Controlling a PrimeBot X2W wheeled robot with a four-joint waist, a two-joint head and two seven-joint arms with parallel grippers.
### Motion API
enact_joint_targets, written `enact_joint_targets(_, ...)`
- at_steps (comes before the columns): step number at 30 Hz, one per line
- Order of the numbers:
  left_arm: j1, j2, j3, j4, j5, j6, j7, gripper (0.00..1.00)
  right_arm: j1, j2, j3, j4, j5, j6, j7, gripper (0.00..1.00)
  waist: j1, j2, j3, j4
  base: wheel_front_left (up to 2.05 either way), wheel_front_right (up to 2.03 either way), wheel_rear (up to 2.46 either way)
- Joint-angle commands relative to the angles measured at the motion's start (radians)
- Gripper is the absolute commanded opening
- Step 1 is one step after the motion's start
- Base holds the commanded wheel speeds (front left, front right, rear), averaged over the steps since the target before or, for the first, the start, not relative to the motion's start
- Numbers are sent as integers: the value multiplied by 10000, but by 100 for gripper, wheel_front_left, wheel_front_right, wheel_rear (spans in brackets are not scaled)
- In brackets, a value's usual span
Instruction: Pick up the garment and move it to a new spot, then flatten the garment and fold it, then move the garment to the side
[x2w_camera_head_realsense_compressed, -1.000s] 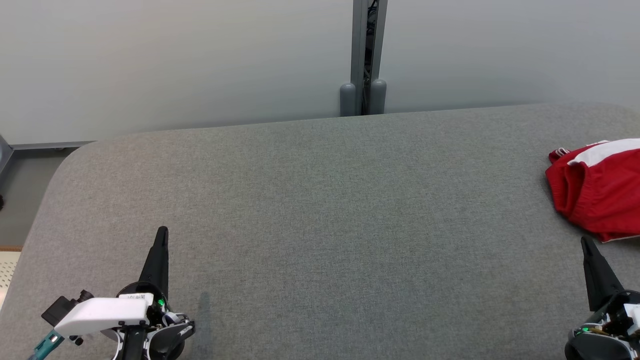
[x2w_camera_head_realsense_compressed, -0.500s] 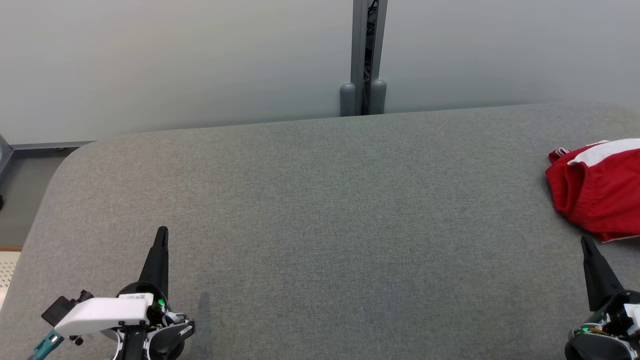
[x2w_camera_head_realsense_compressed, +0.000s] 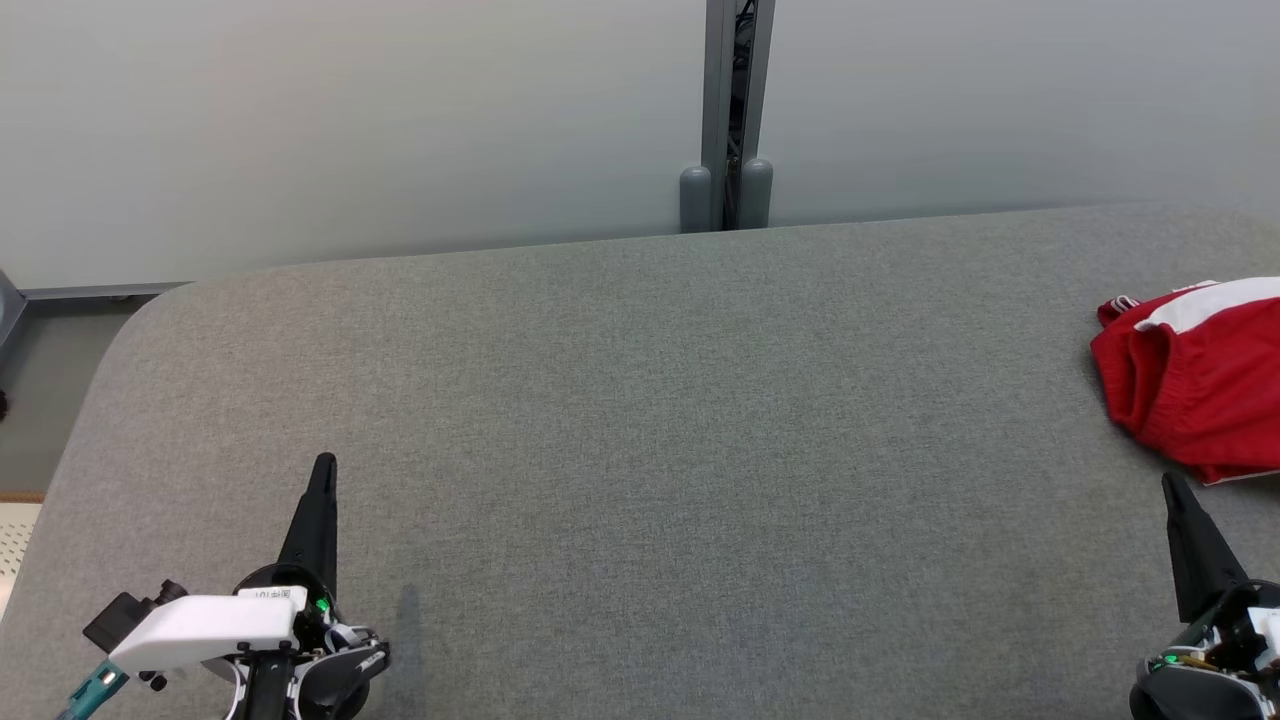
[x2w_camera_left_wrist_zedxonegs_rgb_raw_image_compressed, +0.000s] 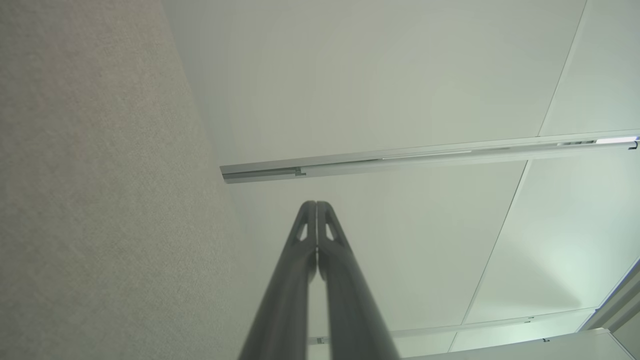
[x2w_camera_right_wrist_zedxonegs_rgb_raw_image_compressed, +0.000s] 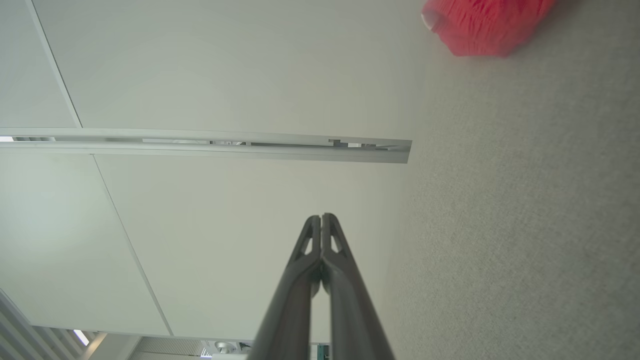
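Right now the red shorts (x2w_camera_head_realsense_compressed: 1195, 385), w/ a white stripe, lie bunched at the right edge of the grey fabric tabletop (x2w_camera_head_realsense_compressed: 640, 420), partly cut off by the frame. Left gripper (x2w_camera_head_realsense_compressed: 324, 465) sits near-left, fingers pressed together, holding nothing. Right gripper (x2w_camera_head_realsense_compressed: 1172, 485) is near-right, just short of the shorts w/o touching, also clenched & empty. Pale wall panels (x2w_camera_head_realsense_compressed: 350, 120) stand at the far side.

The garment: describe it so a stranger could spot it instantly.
Start at the big grey fabric-covered table below the pale wall. At its right side, just beyond the right gripper, lies the garment: crumpled, bright red with a white band, the only coloured thing on the grey.
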Motion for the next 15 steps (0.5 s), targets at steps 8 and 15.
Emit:
enact_joint_targets(8,-175,28,46,-18,34,-73,10,0,-21,-92,-5,-40,24,4,49,0,0,0,0,0,0,0,0)
enact_joint_targets(15,-175,28,47,-18,34,-73,10,0,-21,-92,-5,-40,24,4,49,0,0,0,0,0,0,0,0)
